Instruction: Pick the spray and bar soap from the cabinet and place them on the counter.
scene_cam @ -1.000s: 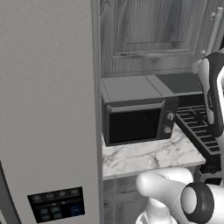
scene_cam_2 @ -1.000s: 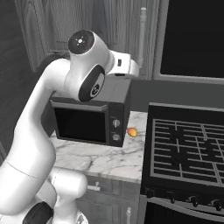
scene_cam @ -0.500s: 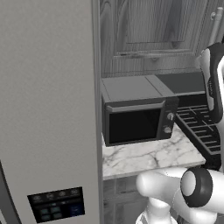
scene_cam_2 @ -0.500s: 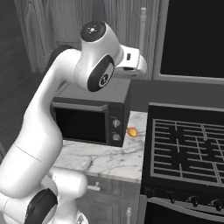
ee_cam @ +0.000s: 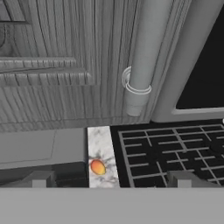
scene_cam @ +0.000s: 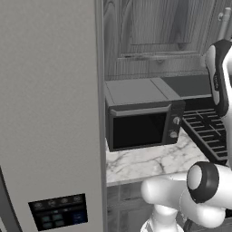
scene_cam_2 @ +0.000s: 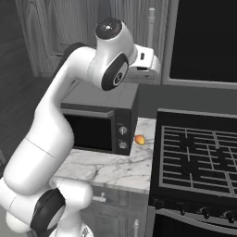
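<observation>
The cabinet (ee_cam: 52, 65) is a dark grey wood-grain wall unit and its doors are closed, so the spray and the bar soap are hidden. Its pale bar handle (ee_cam: 142, 57) hangs just ahead of my gripper (ee_cam: 109, 181), slightly right of centre in the hand view. The gripper is open, with a wide gap and nothing between its fingertips (ee_cam: 40, 179). From the right base camera, my hand (scene_cam_2: 147, 62) is raised in front of the cabinet (scene_cam_2: 69, 32), just below the handle (scene_cam_2: 151, 23). The white marble counter (scene_cam_2: 111, 169) lies below; the counter (scene_cam: 145, 161) and the cabinet (scene_cam: 154, 36) also appear from the left base camera.
A black microwave (scene_cam_2: 99, 125) stands on the counter under the cabinet. A small rounded orange object (scene_cam_2: 139, 140) lies beside it. The black grated stovetop (scene_cam_2: 199, 155) is to the right. A tall light grey fridge (scene_cam: 50, 113) walls off the left side.
The arm has lifted and swung right, carrying the hand up and closer to the cabinet handle. The gripper has stayed open. Nothing else has moved.
</observation>
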